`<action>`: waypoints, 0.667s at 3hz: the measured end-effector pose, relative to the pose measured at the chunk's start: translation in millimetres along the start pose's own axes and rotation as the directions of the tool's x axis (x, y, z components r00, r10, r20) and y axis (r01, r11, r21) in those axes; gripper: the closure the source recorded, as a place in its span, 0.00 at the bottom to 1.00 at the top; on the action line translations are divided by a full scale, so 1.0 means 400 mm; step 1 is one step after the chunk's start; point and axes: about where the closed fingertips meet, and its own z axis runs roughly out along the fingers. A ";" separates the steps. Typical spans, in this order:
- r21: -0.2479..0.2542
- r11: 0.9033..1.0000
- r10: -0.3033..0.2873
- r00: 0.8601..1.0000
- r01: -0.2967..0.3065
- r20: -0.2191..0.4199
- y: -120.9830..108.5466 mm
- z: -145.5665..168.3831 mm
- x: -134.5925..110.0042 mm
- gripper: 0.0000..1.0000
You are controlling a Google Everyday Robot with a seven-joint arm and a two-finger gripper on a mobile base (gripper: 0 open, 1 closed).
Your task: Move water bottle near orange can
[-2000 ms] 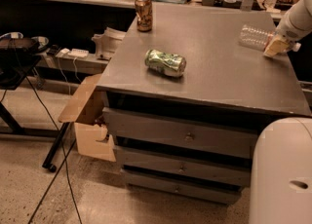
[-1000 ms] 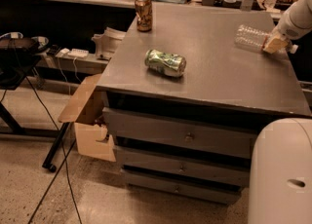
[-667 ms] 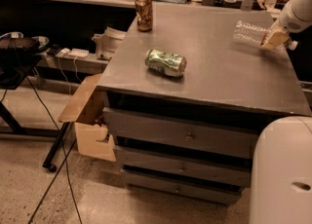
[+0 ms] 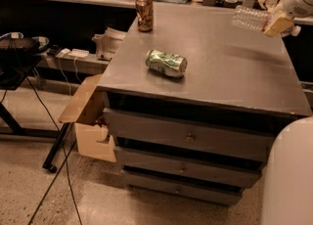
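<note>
At the far right, the end effector (image 4: 279, 23) pinches the water bottle (image 4: 249, 18) by its right end. It holds the bottle sideways, seemingly lifted off the bench (image 4: 230, 77), likely so it can cross without dragging. The orange can (image 4: 144, 12) stands upright at the far left corner, well apart. A dented green can (image 4: 166, 63) lies nearer, left of centre.

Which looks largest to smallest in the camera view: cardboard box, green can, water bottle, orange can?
1. cardboard box
2. green can
3. water bottle and orange can: too close to rank. The gripper hides part of the bottle near its capped end, its jaws holding it above the cabinet top at the far right corner.
</note>
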 end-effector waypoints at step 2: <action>0.008 1.000 0.003 1.000 -0.003 0.025 -0.001 0.006 -0.012 1.00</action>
